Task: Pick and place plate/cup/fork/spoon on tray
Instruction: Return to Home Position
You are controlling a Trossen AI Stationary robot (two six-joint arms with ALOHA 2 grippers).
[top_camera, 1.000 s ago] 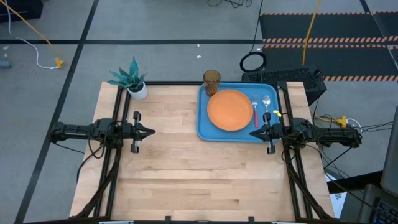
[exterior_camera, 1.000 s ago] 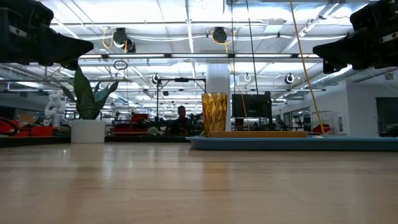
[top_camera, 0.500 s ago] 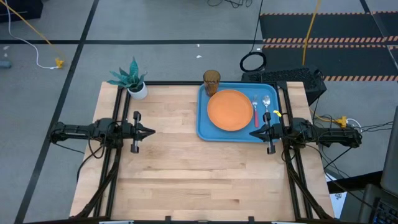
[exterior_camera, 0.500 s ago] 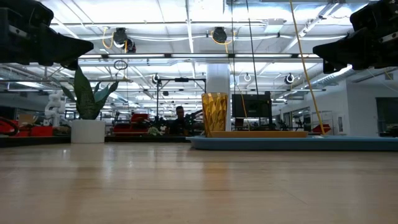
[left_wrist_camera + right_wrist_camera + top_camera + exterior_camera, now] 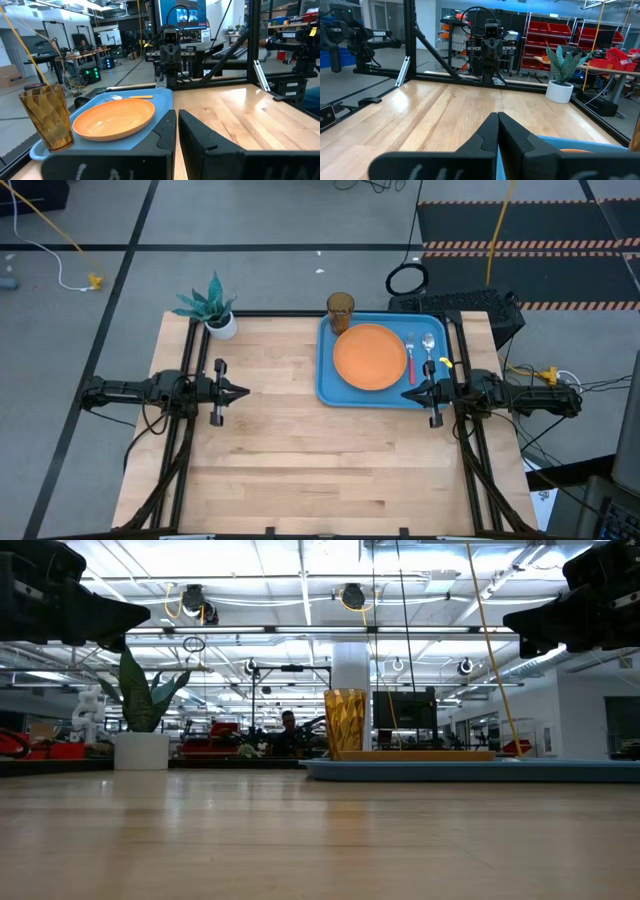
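A large rectangular bright blue plastic tray (image 5: 332, 392) lies at the far right of the light wooden table (image 5: 300, 460), and all four pieces of tableware are on it. The wide, flat, round orange plate (image 5: 370, 357) sits in the middle of the tray. The small translucent amber-brown tumbler (image 5: 340, 310) stands upright in the tray's far left corner, just beside the plate. To the right of the plate lies the small fork with silver tines and a pinkish-red handle (image 5: 411, 358). The small spoon with a silver bowl and an orange-yellow handle (image 5: 428, 343) lies right of the fork, roughly parallel to it. The left gripper (image 5: 245, 391) hangs above the bare wood at the table's left, well apart from the tray, its fingers closed and empty. The right gripper (image 5: 404, 393) is raised above the tray's near right part, its fingers pressed together on nothing. The two grippers point toward each other. A green plant in a white pot (image 5: 224, 327) stands at the far left corner.
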